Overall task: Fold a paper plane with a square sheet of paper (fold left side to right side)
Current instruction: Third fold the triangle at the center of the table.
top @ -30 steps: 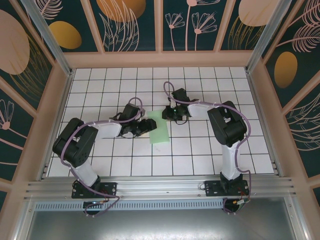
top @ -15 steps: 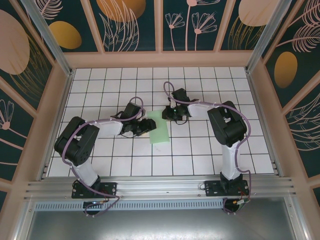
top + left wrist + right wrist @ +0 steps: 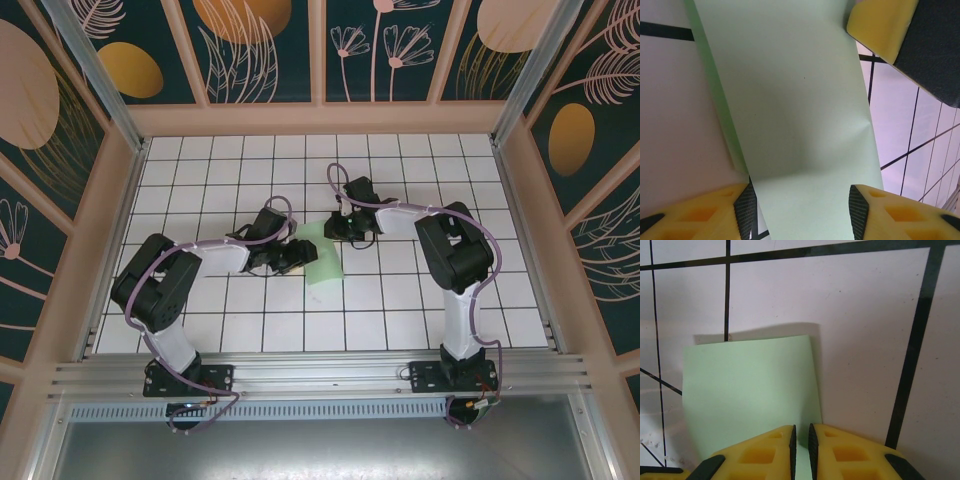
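The square sheet of paper (image 3: 328,262) is pale mint green and lies mid-table between both arms. My left gripper (image 3: 297,256) sits over its left edge. In the left wrist view the sheet (image 3: 790,100) bows up and runs between the spread fingers of the left gripper (image 3: 802,212), its left edge curling over. My right gripper (image 3: 340,232) rests at the sheet's far right corner. In the right wrist view the right gripper (image 3: 800,450) is shut, its tips down on the paper (image 3: 750,385) near its right edge. No paper plane shape shows.
White grid tiles cover the table (image 3: 400,300), with wooden walls (image 3: 320,118) at the back and both sides. A yellow finger (image 3: 885,25) of the right gripper shows at the far end of the sheet in the left wrist view.
The left gripper has slid right onto the sheet's left edge and its jaws have narrowed. The visible green patch is smaller. The right arm has not moved.
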Available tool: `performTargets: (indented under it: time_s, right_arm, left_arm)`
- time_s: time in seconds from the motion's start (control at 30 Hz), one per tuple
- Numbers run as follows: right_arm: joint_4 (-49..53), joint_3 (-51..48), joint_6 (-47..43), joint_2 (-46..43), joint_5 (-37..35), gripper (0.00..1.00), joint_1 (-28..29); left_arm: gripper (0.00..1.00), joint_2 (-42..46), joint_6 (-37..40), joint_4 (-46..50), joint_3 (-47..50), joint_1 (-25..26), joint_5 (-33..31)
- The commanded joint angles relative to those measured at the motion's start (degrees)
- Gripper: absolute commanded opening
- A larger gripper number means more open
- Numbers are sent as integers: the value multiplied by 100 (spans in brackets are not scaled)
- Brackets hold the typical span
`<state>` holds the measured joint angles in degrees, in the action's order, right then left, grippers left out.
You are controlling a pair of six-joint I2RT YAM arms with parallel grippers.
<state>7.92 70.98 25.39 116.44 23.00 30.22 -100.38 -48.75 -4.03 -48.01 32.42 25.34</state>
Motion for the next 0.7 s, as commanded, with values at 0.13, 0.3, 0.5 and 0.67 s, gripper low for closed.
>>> performTargets:
  time_s: [0.13,0.3,0.5,0.67]
  right_arm:
    - [153,-128,-60,158,-128,20,28]
    - [101,-154,-69,108,-102,20,28]
    - [-51,-223,-87,-7,-77,23,24]
    - [-207,-291,-134,-185,-92,26,28]
  left_arm:
    - [48,185,-242,-202,201,-1,-74]
    - [40,494,-363,-252,280,1,-191]
    - [34,613,-591,-539,409,-5,-173]
    - [26,572,-749,-804,492,0,-101]
